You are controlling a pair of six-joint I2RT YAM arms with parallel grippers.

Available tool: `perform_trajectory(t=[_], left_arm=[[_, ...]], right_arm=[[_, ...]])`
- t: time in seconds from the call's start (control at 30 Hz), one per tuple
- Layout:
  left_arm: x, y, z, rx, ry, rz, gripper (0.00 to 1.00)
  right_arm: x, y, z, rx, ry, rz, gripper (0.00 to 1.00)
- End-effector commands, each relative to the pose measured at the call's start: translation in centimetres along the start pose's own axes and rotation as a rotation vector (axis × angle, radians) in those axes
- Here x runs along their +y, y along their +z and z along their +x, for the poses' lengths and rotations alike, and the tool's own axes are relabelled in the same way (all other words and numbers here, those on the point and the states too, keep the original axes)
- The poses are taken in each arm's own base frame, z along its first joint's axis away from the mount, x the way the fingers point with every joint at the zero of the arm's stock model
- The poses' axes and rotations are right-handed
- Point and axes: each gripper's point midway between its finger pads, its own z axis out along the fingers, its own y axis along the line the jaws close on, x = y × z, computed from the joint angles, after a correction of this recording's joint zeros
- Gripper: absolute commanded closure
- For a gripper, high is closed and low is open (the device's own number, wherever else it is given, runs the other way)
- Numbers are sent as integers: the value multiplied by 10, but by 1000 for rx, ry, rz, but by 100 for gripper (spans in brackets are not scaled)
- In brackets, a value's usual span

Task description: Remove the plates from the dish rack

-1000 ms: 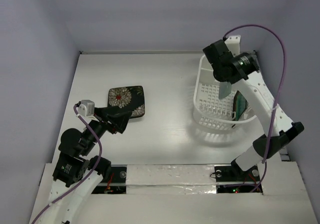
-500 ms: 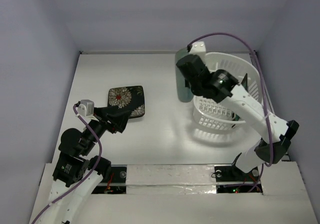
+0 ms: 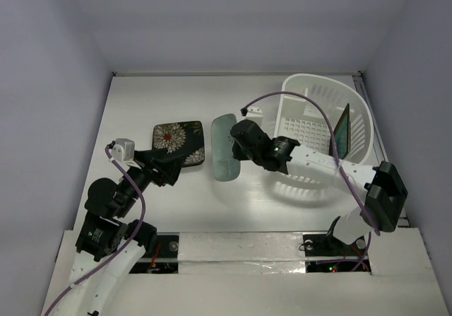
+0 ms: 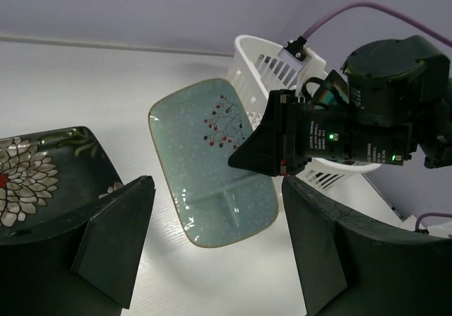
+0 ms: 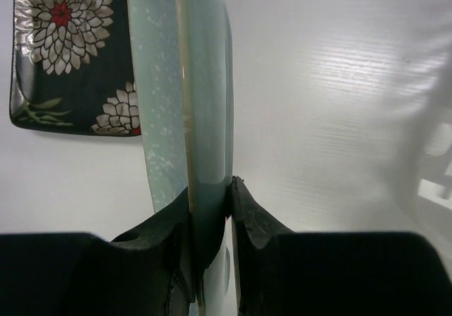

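My right gripper (image 3: 236, 146) is shut on the rim of the pale mint-green plate (image 3: 224, 148), holding it low over the table just right of the black flowered plate (image 3: 178, 140), which lies flat. The mint plate shows edge-on between the right fingers (image 5: 209, 203) and tilted in the left wrist view (image 4: 205, 160). The brown-rimmed teal plate (image 3: 341, 132) stands upright in the white dish rack (image 3: 318, 90) at the back right. My left gripper (image 3: 169, 166) is open and empty, near the black plate's (image 4: 42, 174) front edge.
The enclosure's walls close in the table on the left, back and right. The right arm reaches across the rack's front side. Bare table (image 3: 240, 210) lies in front of the plates.
My right gripper carried the mint-green plate out of the rack, leftward and down, to beside the black plate. The left arm barely moved.
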Motion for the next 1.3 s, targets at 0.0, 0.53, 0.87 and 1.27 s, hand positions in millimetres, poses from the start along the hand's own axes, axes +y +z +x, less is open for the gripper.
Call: perform_trajectory(t=[0.0, 0.53, 0.87, 1.27], left_arm=[[-4, 1, -15, -43, 4, 7, 30], [-1, 4, -13, -35, 3, -2, 30], [-1, 6, -10, -24, 0, 1, 30], [-2, 5, -11, -28, -2, 7, 31]], right_arm=[[50, -9, -49, -173, 209, -189, 100], [24, 41, 47, 47, 116, -78, 100], [-23, 57, 87, 125, 23, 122, 84], [-57, 71, 120, 181, -67, 252, 55]])
